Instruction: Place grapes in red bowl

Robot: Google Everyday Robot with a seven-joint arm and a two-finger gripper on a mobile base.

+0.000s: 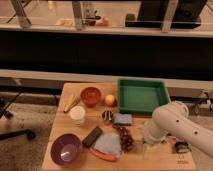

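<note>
Purple knobbly grapes (pixel 126 139) (round red bowl (pixel 90 95) apart); jaws open, just rt of grapes.

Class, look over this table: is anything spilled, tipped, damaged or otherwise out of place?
Nothing stands out. The bunch of dark purple grapes lies on the wooden table, the small round orange-red bowl sits upright farther back, and the end effector is open, low just right of the grapes.

The big white robot arm (pixel 172 125) hides most of the gripper (pixel 145 145), just right of the dark purple grapes (pixel 125 138). The right edge cuts the arm off.
</note>
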